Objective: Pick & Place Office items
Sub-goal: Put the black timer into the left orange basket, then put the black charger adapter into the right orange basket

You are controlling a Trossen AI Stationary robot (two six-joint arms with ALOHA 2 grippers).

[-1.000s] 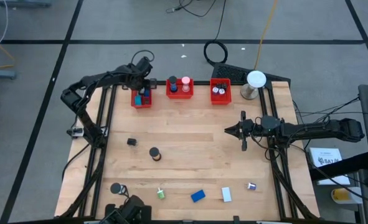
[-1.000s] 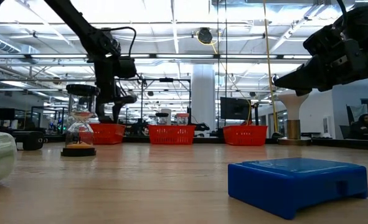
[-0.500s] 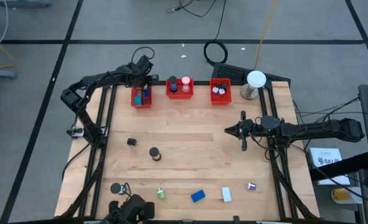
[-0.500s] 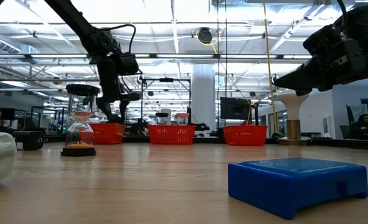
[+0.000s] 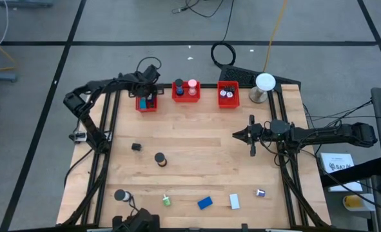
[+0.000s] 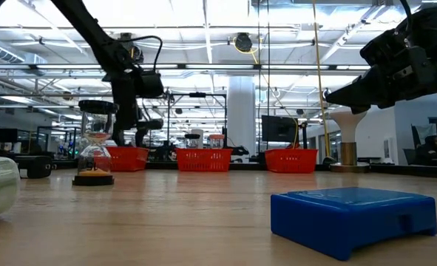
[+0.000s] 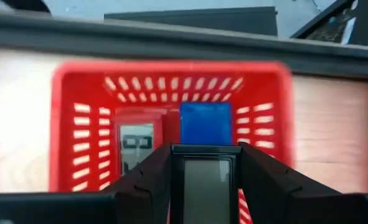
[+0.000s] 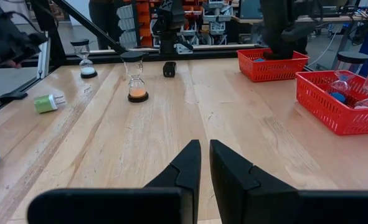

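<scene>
The wooden plank table (image 5: 190,148) is the biggest thing here. The left gripper (image 7: 203,163) hangs right over the slotted red plastic bin (image 7: 78,124), fingers clamped on a flat dark-framed grey item (image 7: 205,186); a blue block (image 7: 205,122) lies just beyond them. No readable writing. The right gripper (image 8: 204,155) is pinched nearly closed, empty, well away from the bins.

We can read no text with certainty. A white sheet (image 5: 337,162) beside the worktop (image 5: 196,161), near the right arm, carries dark print, but its characters are too small to make out.
</scene>
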